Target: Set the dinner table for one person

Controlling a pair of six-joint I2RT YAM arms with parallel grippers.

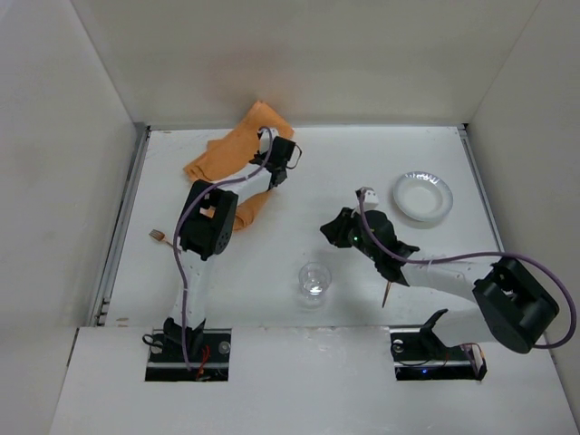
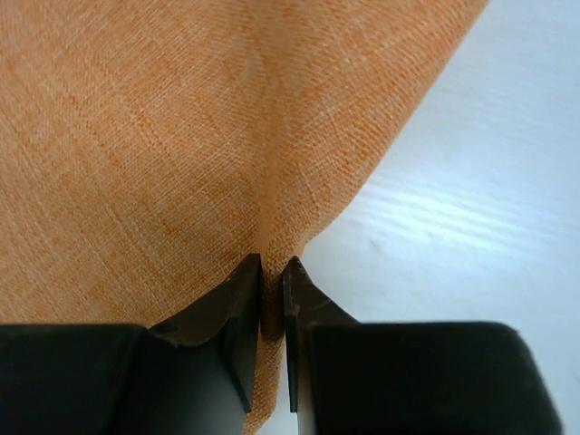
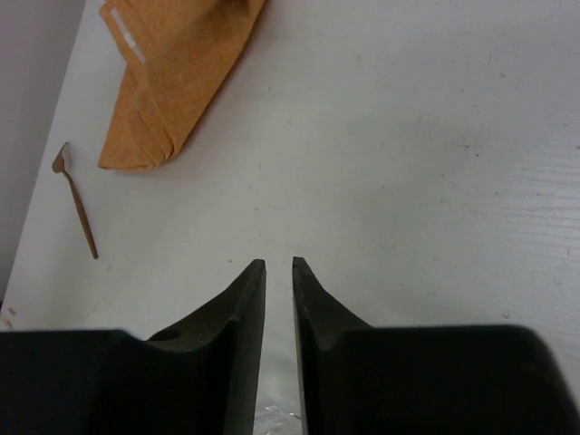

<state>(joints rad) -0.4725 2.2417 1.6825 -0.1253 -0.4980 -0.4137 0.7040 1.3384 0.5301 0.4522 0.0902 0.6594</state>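
Mat (image 1: 227, 149): orange cloth, bunched at the far-left corner of the desk (image 1: 308, 181), which spreads under both arms. Its long axis slants from the back edge toward the front left.
Left jaws: clamped on a fold of the mat; this arm is the nearer.
Right jaws: almost together, empty, over mid-desk, with the mat to their left.
Likely laying spot: bare centre, right of the mat and nearer the arms.

Plain white back wall (image 1: 308, 54), angled side walls (image 1: 54, 181); soft even light
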